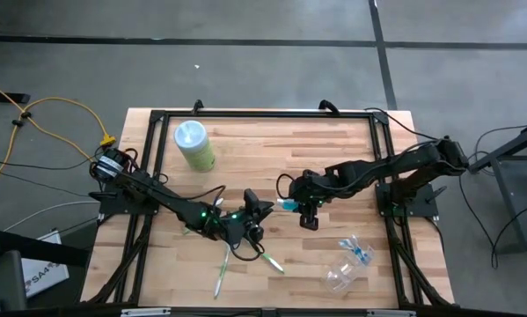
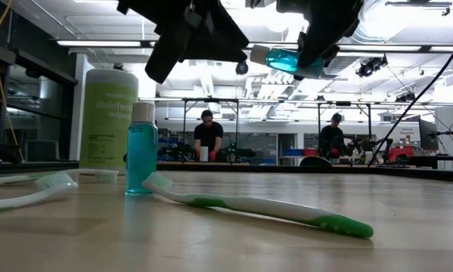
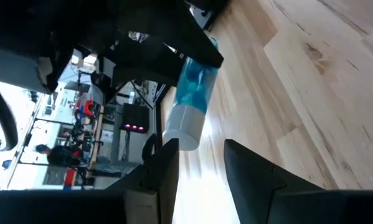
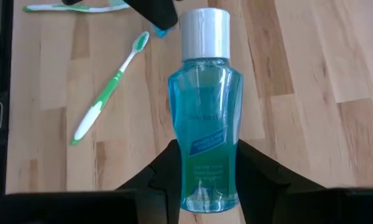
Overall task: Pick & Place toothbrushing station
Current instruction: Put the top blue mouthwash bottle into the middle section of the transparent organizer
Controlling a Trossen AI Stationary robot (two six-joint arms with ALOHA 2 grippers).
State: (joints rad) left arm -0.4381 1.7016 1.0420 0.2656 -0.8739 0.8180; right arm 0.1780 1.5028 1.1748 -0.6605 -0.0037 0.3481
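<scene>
So far little seems sorted: green toothbrushes lie loose on the bench below the left tool, and the clear cup lies tipped well beyond the right tool. That one pinches the blue bottle, raised and level. The left tool's fingers are spread, facing the bottle's cap.

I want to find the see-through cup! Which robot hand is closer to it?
The right one. The right gripper, holding a small blue bottle, hangs up and to the left of the clear cup. The left gripper is farther left, above the toothbrushes.
</scene>
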